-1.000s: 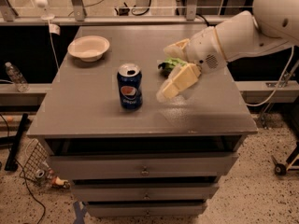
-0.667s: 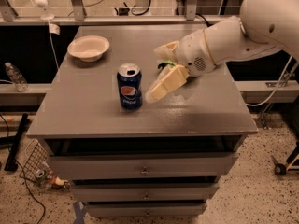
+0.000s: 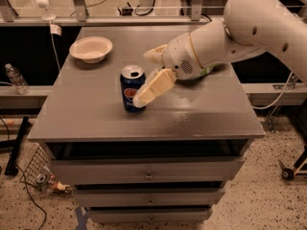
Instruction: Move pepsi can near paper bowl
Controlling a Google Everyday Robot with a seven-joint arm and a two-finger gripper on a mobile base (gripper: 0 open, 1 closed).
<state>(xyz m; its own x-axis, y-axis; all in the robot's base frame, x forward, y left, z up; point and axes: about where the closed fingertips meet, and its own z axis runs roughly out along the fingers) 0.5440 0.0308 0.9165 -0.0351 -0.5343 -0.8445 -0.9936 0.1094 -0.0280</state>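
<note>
With the pincer (image 3: 143,78) spread wide around the right side of the upright pepsi can (image 3: 128,92) mid-table (image 3: 96,121), it should centre the can between its fingers before squeezing, then carry it level toward the paper bowl (image 3: 91,49) at the far corner.

Grey drawer cabinet (image 3: 86,114), speckled floor (image 3: 271,200)

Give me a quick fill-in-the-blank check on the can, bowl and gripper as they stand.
The pepsi can stands ___ on the table.
The paper bowl sits toward the table's far ___ corner, as pictured.
The gripper, fingers apart, is right beside the ___, not the bowl.
Missing words: upright; left; can.
</note>
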